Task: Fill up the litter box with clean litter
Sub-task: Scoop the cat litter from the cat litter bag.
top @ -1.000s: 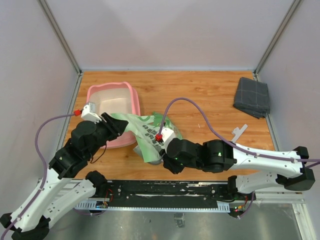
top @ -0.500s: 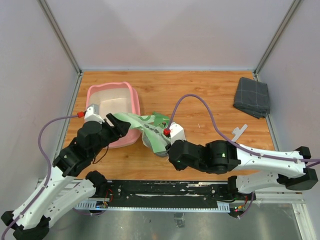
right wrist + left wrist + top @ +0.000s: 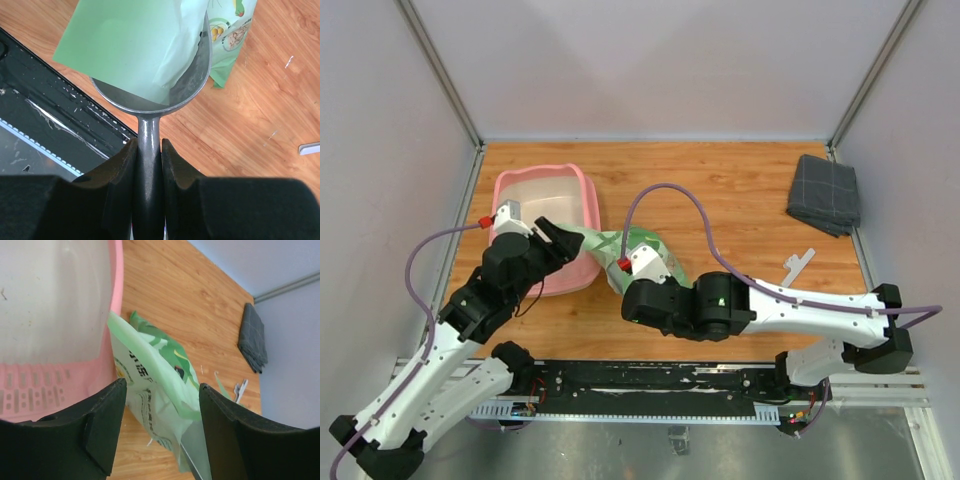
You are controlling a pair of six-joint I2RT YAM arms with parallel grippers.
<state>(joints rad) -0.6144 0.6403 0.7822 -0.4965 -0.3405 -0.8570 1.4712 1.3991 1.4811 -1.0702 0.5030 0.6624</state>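
The litter box point(image 3: 538, 172): pink, cream inside; left tool point(image 3: 162, 390) released, right tool point(image 3: 148, 150) clenching the scoop point(image 3: 149, 125).

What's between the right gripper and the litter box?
The green bag, from the litter box side to the scoop the right gripper holds. Top view.

In the top view the right arm point(image 3: 720, 305) covers its own gripper point(image 3: 148, 150), the scoop point(image 3: 195, 80) and the near part of the bag point(image 3: 642, 240). From the right wrist, the bag runs off the top edge and drapes over the scoop's bowl, so we cannot see whether any litter lies inside. The left wrist view cuts the litter box point(image 3: 117, 300) at its top and left edges, and the bag's printing there is too blurred to read. The small white thing point(image 3: 800, 265) on the table point(image 3: 740, 190) is too small to name.
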